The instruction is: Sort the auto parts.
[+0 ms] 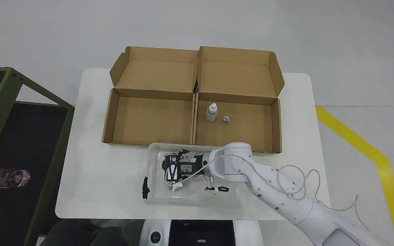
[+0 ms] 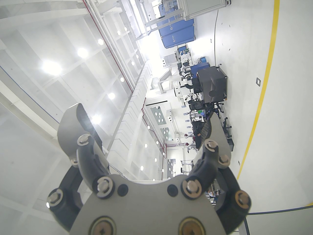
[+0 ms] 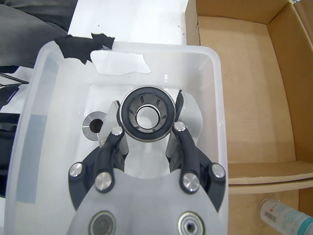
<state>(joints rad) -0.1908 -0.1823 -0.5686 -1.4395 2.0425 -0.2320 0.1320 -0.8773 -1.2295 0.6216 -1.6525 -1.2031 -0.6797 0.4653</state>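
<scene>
Looking down, you see your right hand (image 3: 148, 102) above the clear bin (image 3: 215, 99) on the counter (image 1: 92, 154); its fingers press both sides of a round bearing (image 3: 146, 134), gripping it; a small shiny ring (image 3: 94, 125) lies below it in the bin; behind the bin, the right box (image 1: 246, 126) holds a little bottle (image 1: 212, 111) and a small part (image 1: 227, 119); your left hand (image 2: 144, 113) is spread wide, holding nothing.
</scene>
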